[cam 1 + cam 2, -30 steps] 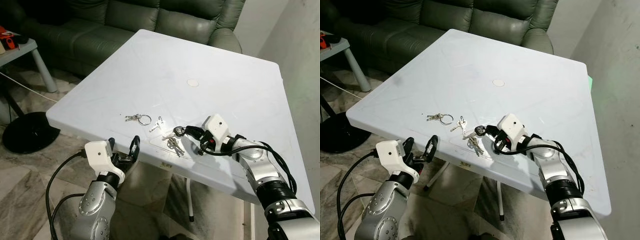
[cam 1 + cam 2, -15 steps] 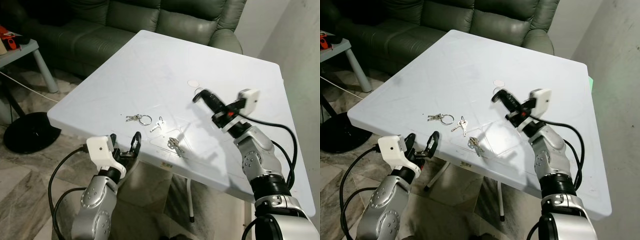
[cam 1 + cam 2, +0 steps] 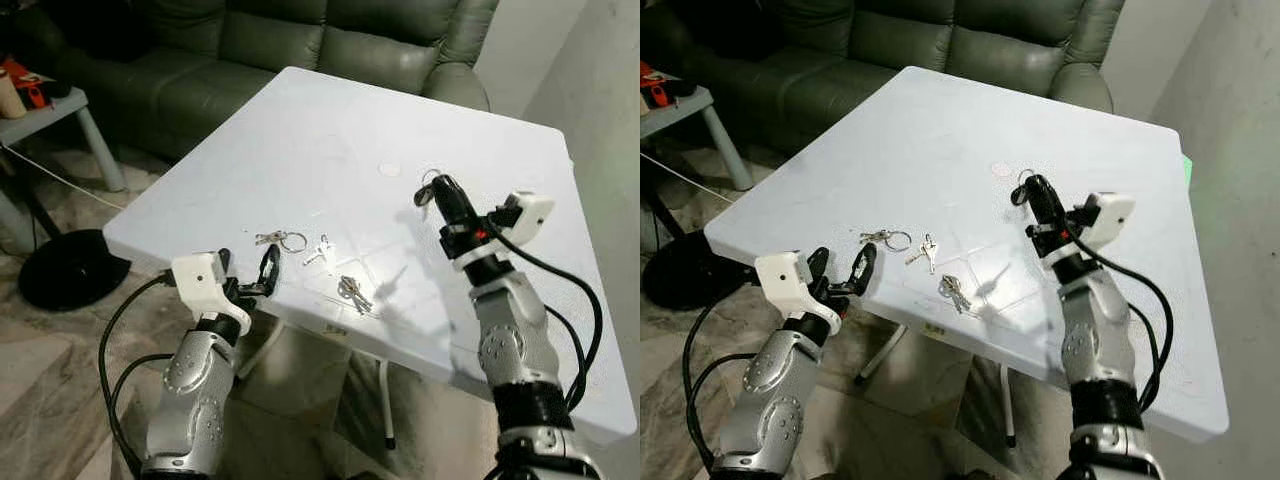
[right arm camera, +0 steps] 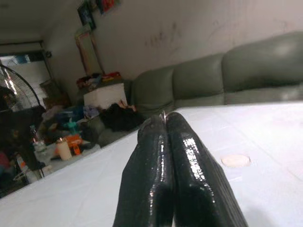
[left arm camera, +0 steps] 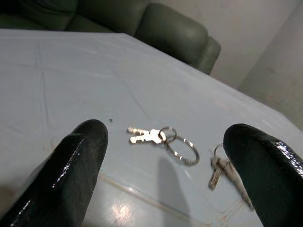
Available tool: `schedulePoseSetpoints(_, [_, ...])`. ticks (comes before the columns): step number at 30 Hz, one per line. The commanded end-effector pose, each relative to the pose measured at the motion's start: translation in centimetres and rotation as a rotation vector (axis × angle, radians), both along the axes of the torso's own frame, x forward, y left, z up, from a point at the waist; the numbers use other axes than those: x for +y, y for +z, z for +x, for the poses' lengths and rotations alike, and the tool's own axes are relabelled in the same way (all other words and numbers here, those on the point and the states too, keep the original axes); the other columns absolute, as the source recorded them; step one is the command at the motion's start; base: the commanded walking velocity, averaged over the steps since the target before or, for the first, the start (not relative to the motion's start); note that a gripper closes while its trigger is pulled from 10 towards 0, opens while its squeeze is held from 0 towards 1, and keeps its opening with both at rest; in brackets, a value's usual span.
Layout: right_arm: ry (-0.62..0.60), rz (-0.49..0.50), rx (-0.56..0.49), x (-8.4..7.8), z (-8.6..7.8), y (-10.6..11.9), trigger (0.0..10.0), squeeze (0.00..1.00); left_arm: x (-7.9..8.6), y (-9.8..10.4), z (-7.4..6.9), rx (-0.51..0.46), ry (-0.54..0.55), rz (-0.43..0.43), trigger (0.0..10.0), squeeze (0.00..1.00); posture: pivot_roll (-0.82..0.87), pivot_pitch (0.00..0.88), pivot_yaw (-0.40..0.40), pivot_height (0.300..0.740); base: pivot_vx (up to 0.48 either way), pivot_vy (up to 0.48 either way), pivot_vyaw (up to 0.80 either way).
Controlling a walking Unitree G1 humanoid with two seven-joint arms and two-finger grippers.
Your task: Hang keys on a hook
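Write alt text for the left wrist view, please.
The left gripper, its fingers wide apart, hovers low at the white table edge, aimed at a key ring with keys; a second key set lies beside it.

White table (image 3: pixel 330 130), plain, faint grid lines. Silver keys: ringed bunch (image 3: pixel 279 239), small pair (image 3: pixel 318 251), third bunch (image 3: pixel 351 291). Dark green leather sofa (image 3: pixel 300 40). Glossy black fingers (image 5: pixel 78 165) on left gripper (image 3: pixel 246 277); right gripper (image 3: pixel 438 194) black too, white wrist housings, silver arms, black cables. Grey-beige marbled floor (image 3: pixel 60 340). Pale grey side table (image 3: pixel 45 110), orange-red item on it.
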State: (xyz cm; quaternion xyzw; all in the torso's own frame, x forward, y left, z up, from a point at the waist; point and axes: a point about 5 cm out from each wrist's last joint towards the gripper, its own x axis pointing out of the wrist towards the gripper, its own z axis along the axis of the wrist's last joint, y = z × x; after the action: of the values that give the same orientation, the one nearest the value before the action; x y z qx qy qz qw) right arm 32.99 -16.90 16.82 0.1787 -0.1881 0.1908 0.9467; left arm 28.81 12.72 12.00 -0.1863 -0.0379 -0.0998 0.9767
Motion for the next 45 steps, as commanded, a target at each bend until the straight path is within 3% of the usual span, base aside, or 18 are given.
schedulePoseSetpoints(1, [-0.016, -0.025, -0.031, 0.3, -0.4, 0.7, 10.0, 0.00, 0.2, 0.2, 0.4, -0.003, 0.003, -0.029, 10.0, 0.00, 0.03, 0.010, -0.075, 0.702, 0.000, 0.000, 0.00])
schedulePoseSetpoints(16, [-0.125, -0.089, 0.061, 0.3, -2.5, -1.0, 10.0, 0.00, 1.5, 1.2, 2.2, -0.067, 0.010, 0.025, 10.0, 0.00, 0.01, 0.000, -0.063, 0.702, 0.000, 0.000, 0.00])
schedulePoseSetpoints(32, [-0.183, -0.179, 0.175, 0.5, -2.1, -2.4, 10.0, 0.00, 1.7, 1.3, 3.2, -0.069, 0.030, 0.030, 10.0, 0.00, 0.01, 0.000, -0.062, 0.702, 0.000, 0.000, 0.00])
schedulePoseSetpoints(45, [-0.178, -0.202, 0.203, 1.2, -2.1, -3.2, 10.0, 0.00, 2.0, 1.2, 3.4, -0.077, 0.053, 0.035, 10.0, 0.00, 0.02, 0.000, -0.059, 0.702, 0.000, 0.000, -0.76])
